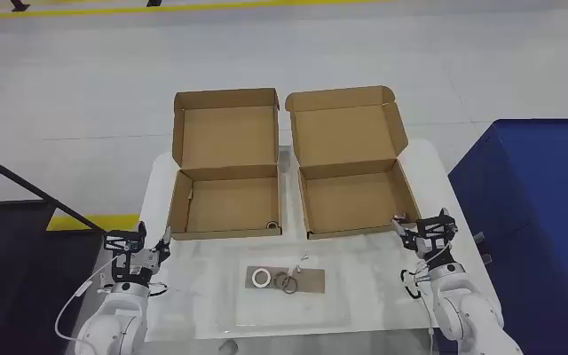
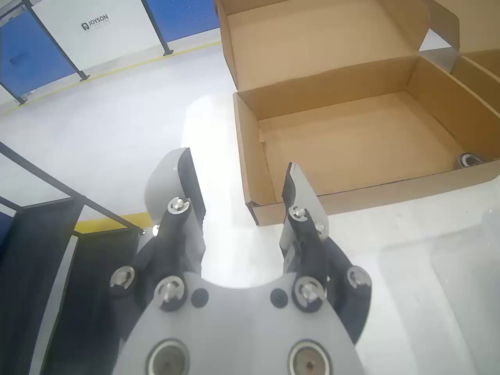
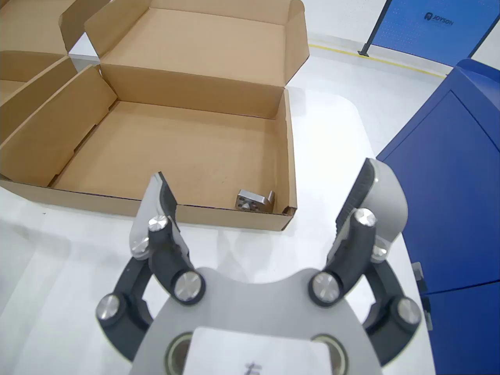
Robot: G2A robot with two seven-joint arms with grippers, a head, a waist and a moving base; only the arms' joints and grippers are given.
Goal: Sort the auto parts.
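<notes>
Two open cardboard boxes stand side by side at the back of the white table. The left box [image 1: 226, 232] [image 2: 351, 79] holds a small round bearing [image 1: 272, 224] [image 2: 468, 159] in its near right corner. The right box [image 1: 355, 232] [image 3: 187, 91] holds a grey metal bracket [image 3: 254, 200] in its near right corner. In front of the boxes a brown card [image 1: 311, 282] carries a white ring [image 1: 261, 278] and two dark rings [image 1: 284, 282]. My left gripper [image 1: 138, 246] [image 2: 238, 173] is open and empty beside the left box's near left corner. My right gripper [image 1: 424, 229] [image 3: 261, 181] is open and empty at the right box's near right corner.
A blue cabinet [image 1: 524, 195] [image 3: 449, 181] stands close against the table's right side. A clear plastic sheet or tray [image 1: 284, 311] lies under the card near the front edge. A dark railing [image 2: 47, 204] runs left of the table. Both box lids stand open toward the back.
</notes>
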